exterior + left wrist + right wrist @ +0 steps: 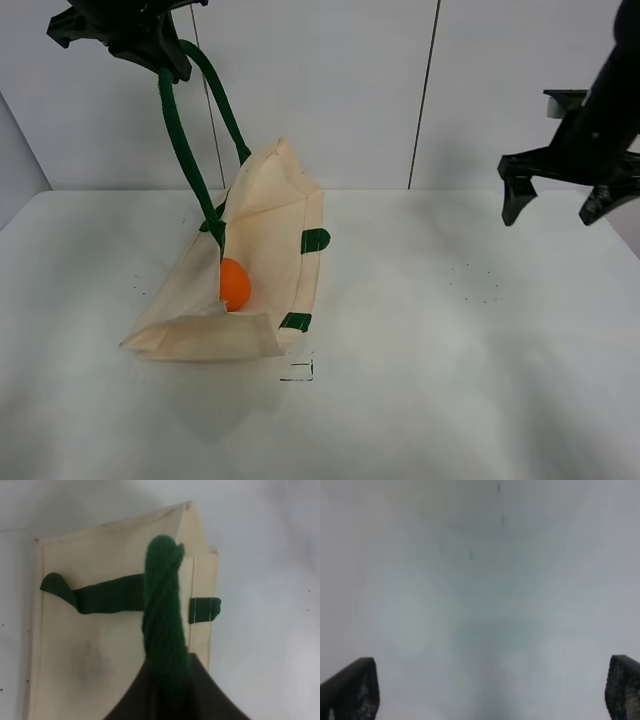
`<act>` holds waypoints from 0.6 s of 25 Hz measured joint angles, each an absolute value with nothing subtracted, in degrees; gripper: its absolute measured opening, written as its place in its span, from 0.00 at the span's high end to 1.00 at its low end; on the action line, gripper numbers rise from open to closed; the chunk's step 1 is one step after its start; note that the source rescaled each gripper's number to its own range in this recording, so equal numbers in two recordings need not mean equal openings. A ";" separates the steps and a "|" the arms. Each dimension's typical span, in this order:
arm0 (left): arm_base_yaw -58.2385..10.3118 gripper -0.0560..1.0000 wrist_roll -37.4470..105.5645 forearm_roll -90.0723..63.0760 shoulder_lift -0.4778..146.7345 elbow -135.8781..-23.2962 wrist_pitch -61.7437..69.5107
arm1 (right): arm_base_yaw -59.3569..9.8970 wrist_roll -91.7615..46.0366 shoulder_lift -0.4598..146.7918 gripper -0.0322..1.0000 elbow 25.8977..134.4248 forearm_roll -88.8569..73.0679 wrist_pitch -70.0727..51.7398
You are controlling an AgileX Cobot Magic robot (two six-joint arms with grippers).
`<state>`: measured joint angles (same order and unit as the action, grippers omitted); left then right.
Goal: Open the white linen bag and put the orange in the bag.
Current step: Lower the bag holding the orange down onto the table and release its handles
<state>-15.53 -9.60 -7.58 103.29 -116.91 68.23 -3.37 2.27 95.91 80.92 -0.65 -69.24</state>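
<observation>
The white linen bag (262, 262) stands tilted on the table at left of centre, its mouth pulled up. The orange (234, 284) sits inside the bag's open mouth, partly hidden by the cloth. My left gripper (160, 50) is high at the top left, shut on the bag's dark green handle (180, 140) and holding it up. In the left wrist view the twisted green handle (165, 620) runs into the gripper above the bag (100, 645). My right gripper (555, 205) is open and empty, raised at the right, far from the bag.
The white table (450, 380) spreads around the bag. A small black corner mark (300, 372) lies just in front of the bag. A white panelled wall (430, 90) stands behind. The right wrist view shows only blurred table (480, 605) between its fingertips (350, 690).
</observation>
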 joint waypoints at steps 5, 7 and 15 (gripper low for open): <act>-15.53 0.95 -9.60 -7.58 103.29 -116.91 68.23 | -3.37 2.27 75.42 0.00 62.11 -0.65 -69.30; -15.53 0.95 -9.60 -7.58 103.29 -116.91 68.23 | -3.37 2.27 67.71 0.00 55.07 -0.65 -69.37; -15.53 0.95 -9.60 -7.58 103.29 -116.91 68.23 | -3.37 2.27 33.85 0.00 34.02 -0.52 -61.47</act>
<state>-15.53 -9.60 -7.58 103.29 -116.91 68.23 -3.37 2.27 33.85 34.02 -0.52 -61.47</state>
